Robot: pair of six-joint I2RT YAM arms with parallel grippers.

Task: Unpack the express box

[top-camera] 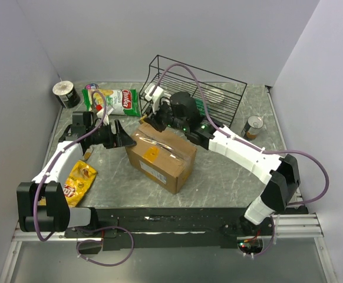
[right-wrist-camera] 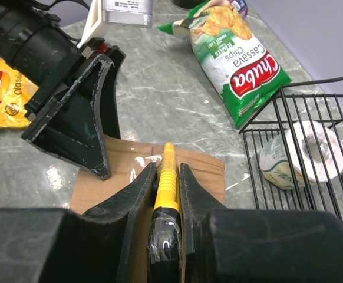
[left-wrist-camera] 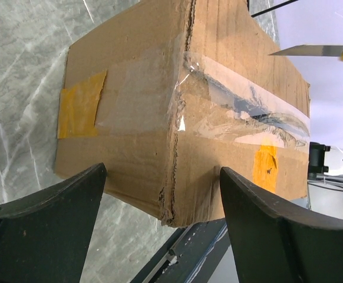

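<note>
The express box point(top-camera: 161, 157), brown cardboard with clear tape and yellow tape patches, lies mid-table. My left gripper point(top-camera: 122, 139) is open at the box's left end. In the left wrist view the box point(left-wrist-camera: 160, 106) fills the frame and its corner sits between the spread fingers point(left-wrist-camera: 48, 224). My right gripper point(top-camera: 150, 121) hovers over the box's far left corner, shut on a yellow utility knife point(right-wrist-camera: 167, 177). The knife points down at the taped top of the box point(right-wrist-camera: 204, 168), close to my left gripper point(right-wrist-camera: 77, 112). The knife's blade point(left-wrist-camera: 310, 50) shows above the box in the left wrist view.
A black wire basket point(top-camera: 218, 88) stands behind the box, holding a white roll point(right-wrist-camera: 304, 156). A green chips bag point(top-camera: 114, 100) and a grey roll point(top-camera: 66, 93) lie at the back left. A yellow Chuba bag point(top-camera: 80, 180) lies front left. A tin can point(top-camera: 254, 126) stands right.
</note>
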